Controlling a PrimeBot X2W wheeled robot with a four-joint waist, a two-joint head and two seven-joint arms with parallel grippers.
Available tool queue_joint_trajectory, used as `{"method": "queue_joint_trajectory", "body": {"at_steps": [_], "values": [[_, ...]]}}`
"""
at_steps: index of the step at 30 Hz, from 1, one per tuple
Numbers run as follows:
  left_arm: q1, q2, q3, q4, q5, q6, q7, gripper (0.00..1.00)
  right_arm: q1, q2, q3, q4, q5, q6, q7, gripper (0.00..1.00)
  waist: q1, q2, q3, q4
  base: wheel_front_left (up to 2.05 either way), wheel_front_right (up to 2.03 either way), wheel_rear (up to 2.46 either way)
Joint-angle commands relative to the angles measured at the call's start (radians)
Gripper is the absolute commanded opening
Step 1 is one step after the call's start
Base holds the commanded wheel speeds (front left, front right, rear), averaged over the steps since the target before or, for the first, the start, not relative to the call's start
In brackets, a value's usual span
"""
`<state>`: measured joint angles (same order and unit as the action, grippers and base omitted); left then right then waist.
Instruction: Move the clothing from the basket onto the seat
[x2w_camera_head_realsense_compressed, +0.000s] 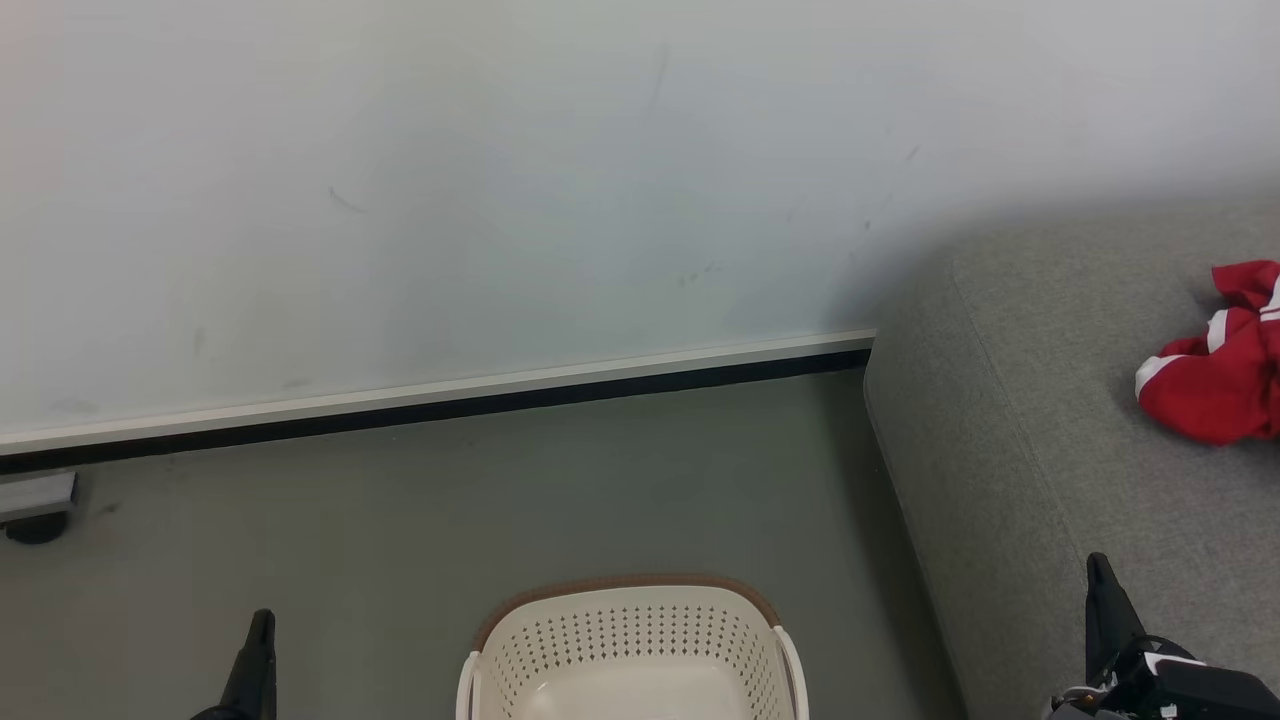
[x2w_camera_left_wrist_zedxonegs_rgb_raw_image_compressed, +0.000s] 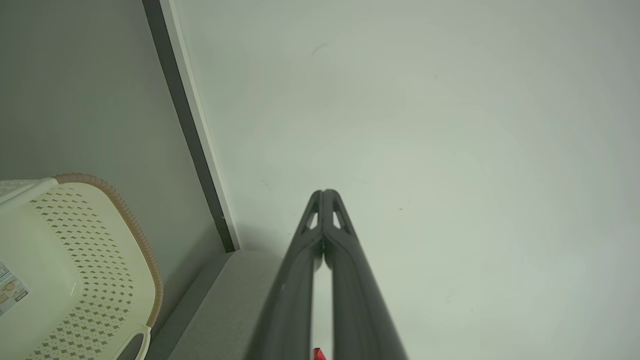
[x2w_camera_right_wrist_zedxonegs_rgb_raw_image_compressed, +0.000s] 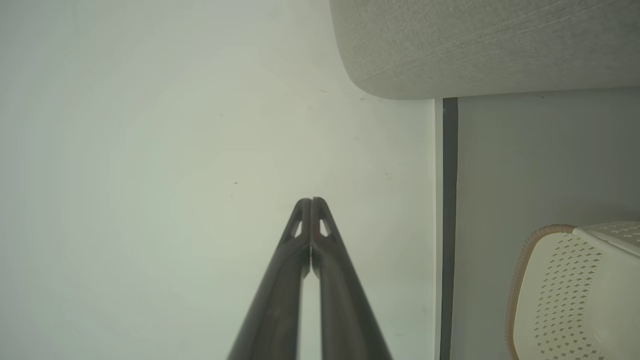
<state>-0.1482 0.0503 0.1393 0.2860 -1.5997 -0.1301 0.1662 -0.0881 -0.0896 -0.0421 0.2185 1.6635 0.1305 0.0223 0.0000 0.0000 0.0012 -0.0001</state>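
Clothing (x2w_camera_head_realsense_compressed: 1215, 380), crumpled red fabric, on grey upholstered seat (x2w_camera_head_realsense_compressed: 1030, 440).

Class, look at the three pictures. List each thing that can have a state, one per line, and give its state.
basket: upright, no clothing in the part that shows.
clothing: crumpled in a heap, lying on the seat.
seat: bearing the clothing near its far end.
left gripper: shut, holding nothing.
right gripper: shut, holding nothing.

a printed sticker (x2w_camera_left_wrist_zedxonegs_rgb_raw_image_compressed: 10, 289) sits on the inner floor of the laundry basket (x2w_camera_left_wrist_zedxonegs_rgb_raw_image_compressed: 90, 240). its print is too small to read. nothing legible was found.
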Motion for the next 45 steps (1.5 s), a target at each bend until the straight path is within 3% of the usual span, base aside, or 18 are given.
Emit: {"method": "queue_joint_trajectory", "body": {"at_steps": [1, 45], "values": [[-0.006, -0.001, 0.002, 0.003, -0.009, -0.003, -0.001, 0.00, 0.002, 0.002, -0.001, 0.004, -0.007, 0.000, 0.003, 0.00, 0.0000, 0.0000, 0.000, 0.000, 0.00, 0.00, 0.00], [-0.006, -0.001, 0.001, 0.003, -0.009, -0.003, -0.001, 0.00, 0.001, 0.010, -0.011, 0.005, -0.017, 0.000, 0.012, 0.00, 0.0000, 0.0000, 0.000, 0.000, 0.00, 0.00, 0.00]]}}
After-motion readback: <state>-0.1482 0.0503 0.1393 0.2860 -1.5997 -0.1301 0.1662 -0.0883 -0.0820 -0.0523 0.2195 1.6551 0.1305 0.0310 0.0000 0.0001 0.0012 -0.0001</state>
